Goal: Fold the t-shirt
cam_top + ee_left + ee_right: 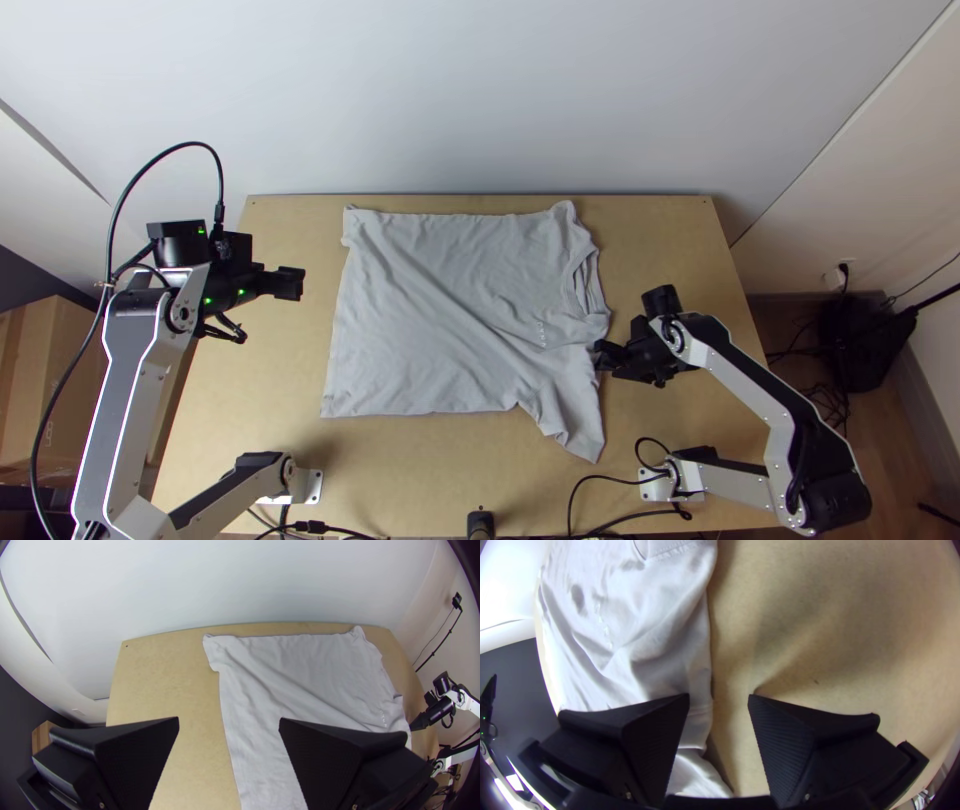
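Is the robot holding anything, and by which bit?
Nothing is held. The left gripper is open, off beside the shirt; the right gripper is open by its edge.

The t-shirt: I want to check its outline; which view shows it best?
The top view: nearly the whole t-shirt lies spread there, the right gripper at one edge. The left wrist view crops its near part; the right wrist view, collar and fabric close up.

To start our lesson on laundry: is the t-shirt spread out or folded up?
Spread out, with wrinkles: the t-shirt covers much of the table, its collar toward the top view's right.
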